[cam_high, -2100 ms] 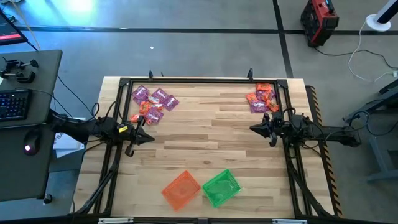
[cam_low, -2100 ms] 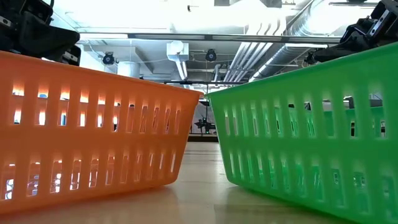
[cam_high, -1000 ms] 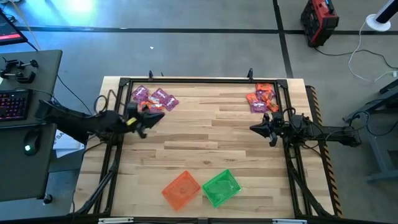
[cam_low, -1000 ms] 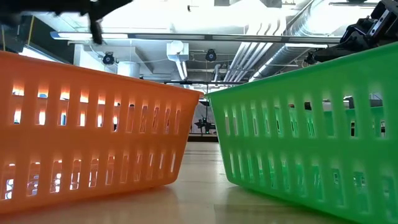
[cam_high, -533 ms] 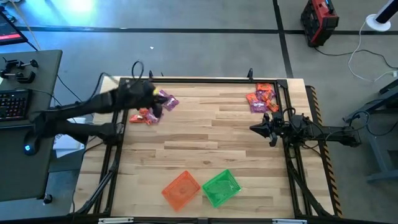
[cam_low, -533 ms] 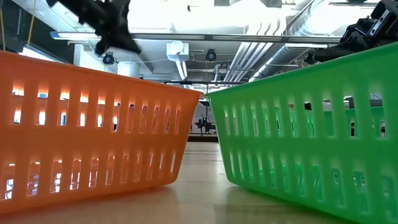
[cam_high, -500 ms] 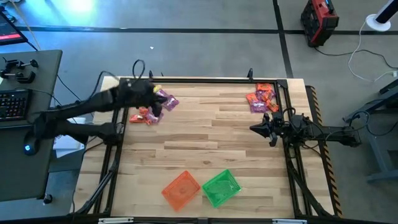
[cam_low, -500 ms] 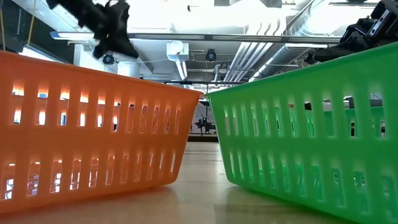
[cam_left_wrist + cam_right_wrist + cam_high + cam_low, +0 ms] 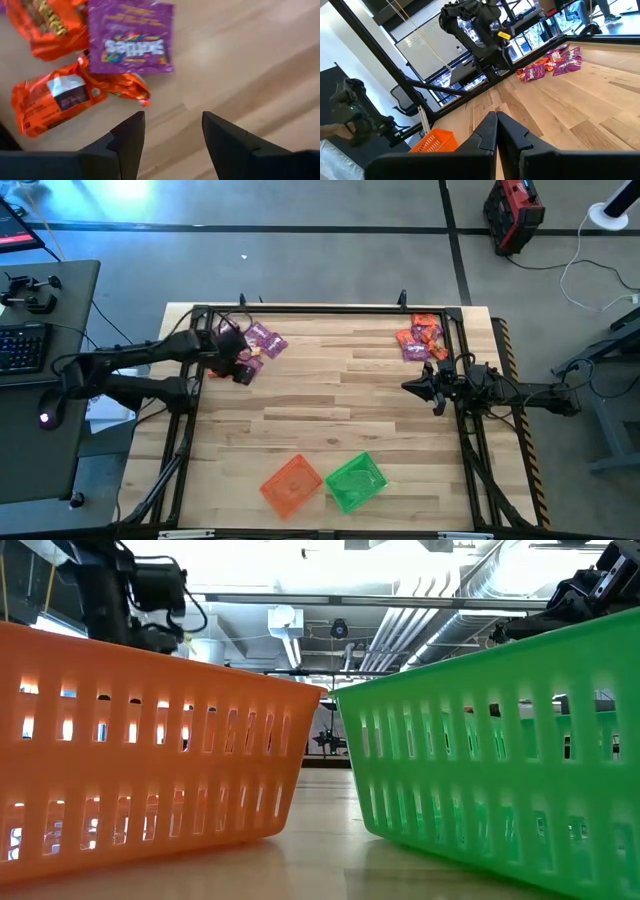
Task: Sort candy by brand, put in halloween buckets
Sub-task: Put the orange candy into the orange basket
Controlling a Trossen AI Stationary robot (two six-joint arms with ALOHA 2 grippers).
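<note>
Purple and orange-red candy lies in two piles on the wood: one at the far left [image 9: 258,342], one at the far right [image 9: 420,338]. In the left wrist view a purple packet [image 9: 131,37] and orange packets [image 9: 55,97] lie flat just beyond my fingers. My left gripper [image 9: 172,122] points down over the near edge of the left pile [image 9: 240,366], open, with bare wood between its fingers. My right gripper [image 9: 410,387] is level at the right side, shut and holding nothing [image 9: 496,120]. The orange bucket [image 9: 292,485] and the green bucket [image 9: 355,481] stand side by side near the front edge.
A black frame rail [image 9: 320,309] runs along the table's far edge and down both sides. Bare wood [image 9: 340,400] spreads between the candy piles and the buckets. In the low view the buckets' slotted walls [image 9: 150,740] fill the foreground and hide the left gripper's fingertips.
My left arm has swung from beside the table's left rail toward the far edge, over the left candy pile. Its gripper has tipped from level to pointing down and has come lower. The candy and the buckets have stayed where they were.
</note>
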